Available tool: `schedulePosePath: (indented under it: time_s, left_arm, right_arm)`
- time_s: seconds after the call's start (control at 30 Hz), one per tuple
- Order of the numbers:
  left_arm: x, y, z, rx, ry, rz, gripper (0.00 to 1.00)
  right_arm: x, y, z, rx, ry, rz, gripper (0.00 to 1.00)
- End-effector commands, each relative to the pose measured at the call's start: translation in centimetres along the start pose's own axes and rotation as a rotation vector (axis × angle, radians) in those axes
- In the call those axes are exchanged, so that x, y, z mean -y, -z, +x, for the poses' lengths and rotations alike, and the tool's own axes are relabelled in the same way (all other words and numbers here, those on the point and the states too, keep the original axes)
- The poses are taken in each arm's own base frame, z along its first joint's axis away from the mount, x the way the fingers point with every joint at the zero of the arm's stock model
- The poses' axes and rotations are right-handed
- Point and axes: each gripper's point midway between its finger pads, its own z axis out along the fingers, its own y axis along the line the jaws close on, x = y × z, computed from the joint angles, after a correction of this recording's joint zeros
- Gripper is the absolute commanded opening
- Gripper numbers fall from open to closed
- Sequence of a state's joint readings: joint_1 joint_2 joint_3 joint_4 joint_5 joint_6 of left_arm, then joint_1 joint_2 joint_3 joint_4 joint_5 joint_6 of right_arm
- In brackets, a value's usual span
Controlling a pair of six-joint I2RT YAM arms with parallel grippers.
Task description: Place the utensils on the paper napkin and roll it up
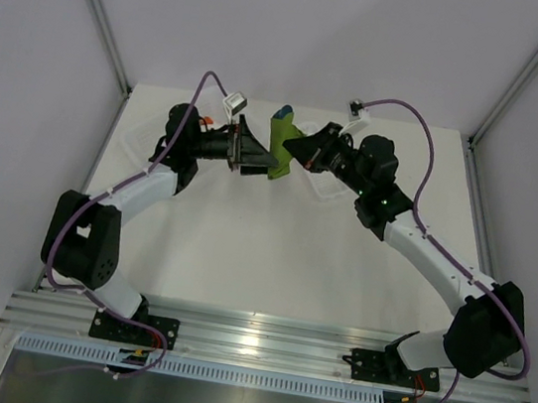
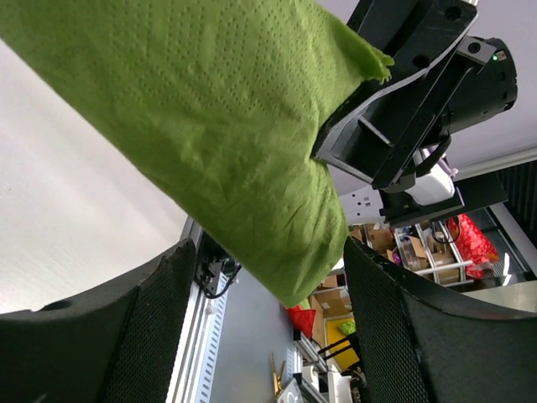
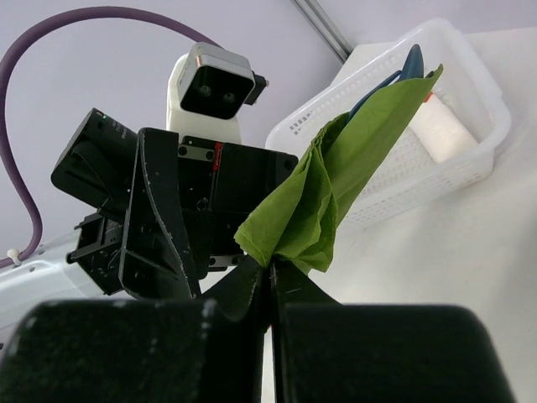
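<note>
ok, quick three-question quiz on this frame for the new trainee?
1. True or false: the right hand is shut on the paper napkin.
2. What sticks out of the napkin's end? A: dark blue utensil; B: orange straw; C: nothing.
3. Fill in: the white roll lies in the white ___.
Key: 1 true; 2 A; 3 basket.

White-shelled arms (image 1: 436, 260), black joints (image 1: 84, 236), purple cables (image 1: 399, 103), black mesh-textured pincer fingers (image 2: 151, 344).
</note>
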State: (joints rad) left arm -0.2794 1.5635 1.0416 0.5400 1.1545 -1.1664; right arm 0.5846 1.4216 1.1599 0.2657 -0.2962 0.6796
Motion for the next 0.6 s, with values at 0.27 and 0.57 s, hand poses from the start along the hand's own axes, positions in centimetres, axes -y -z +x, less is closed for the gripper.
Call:
schedulePosePath:
  time_s: [0.27,0.57]
  left_arm:
    - [2.9,-0.6,-0.7,0.013,-0.089,0.073,0.61]
    - [3.4,-0.6,-0.1,0.005,-0.1,0.081,0.4]
  right_arm:
    - [-2.8,-0.6,-2.1,0.071,0.035,-0.068,0.0]
    - [-3.4,-0.6,-1.7,0.066,0.035,-0.078,0.0]
